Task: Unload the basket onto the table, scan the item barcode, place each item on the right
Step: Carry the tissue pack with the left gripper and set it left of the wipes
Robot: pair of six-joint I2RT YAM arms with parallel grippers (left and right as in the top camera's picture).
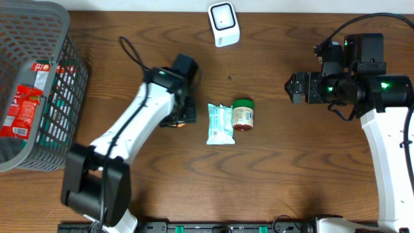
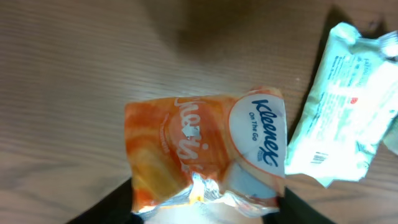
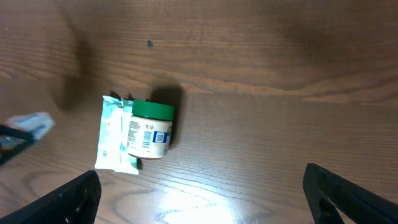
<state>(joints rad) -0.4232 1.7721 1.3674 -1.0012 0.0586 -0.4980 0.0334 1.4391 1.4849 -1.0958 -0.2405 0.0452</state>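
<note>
An orange Kleenex tissue pack (image 2: 205,149) sits between the dark fingers of my left gripper (image 2: 205,211), which is shut on its crinkled lower edge. From above, the left gripper (image 1: 181,118) is left of table centre, and only a sliver of the orange pack (image 1: 176,124) shows. No barcode is visible on the pack. The white scanner (image 1: 224,24) stands at the back edge, well away from the pack. My right gripper (image 1: 294,87) hovers at the right. In its wrist view the right gripper (image 3: 202,199) is wide open with a jar and a teal pouch in view between its fingers.
A teal-and-white pouch (image 1: 219,123) lies just right of the left gripper, touching a green-lidded jar (image 1: 243,114) on its side. A grey mesh basket (image 1: 65,39) holding red packets fills the left edge.
</note>
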